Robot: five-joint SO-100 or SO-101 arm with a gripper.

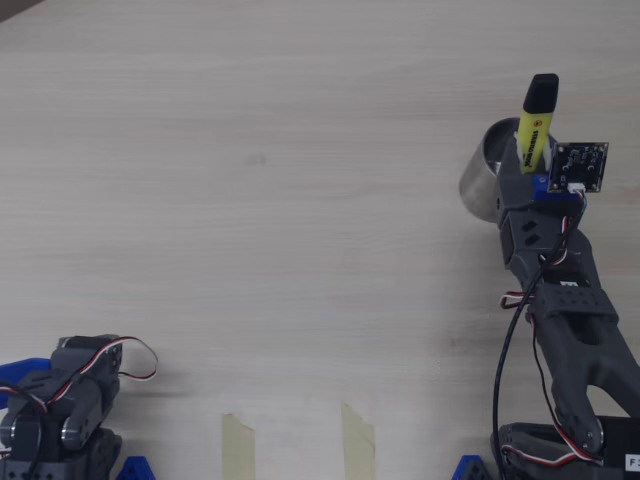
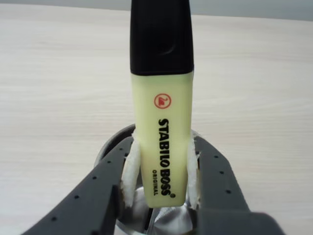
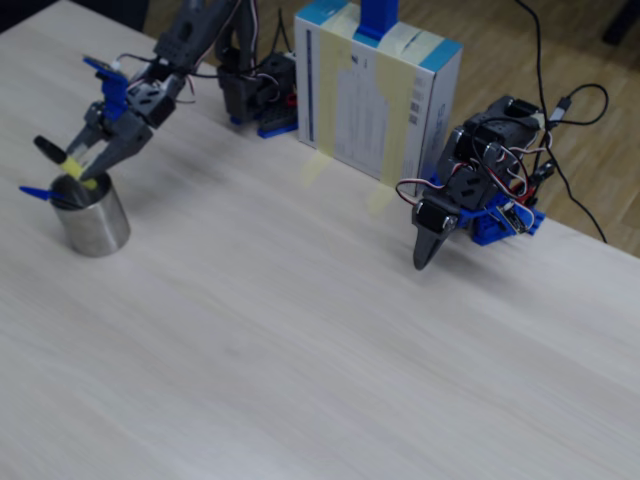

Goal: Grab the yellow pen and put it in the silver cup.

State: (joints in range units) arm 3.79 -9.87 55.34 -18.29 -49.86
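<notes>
The yellow pen, a chunky highlighter with a black cap uppermost, is held between the padded fingers of my gripper, which is shut on its lower body. The pen stands tilted, with its lower end at the open mouth of the silver cup. In the fixed view the gripper hangs just above the cup at the table's left, and the pen leans out to the left. In the wrist view the cup's rim shows behind and below the fingers.
A thin blue object sticks out of the cup's left side. A second arm rests at the table's far edge, beside a taped box. Two tape strips mark the near edge in the overhead view.
</notes>
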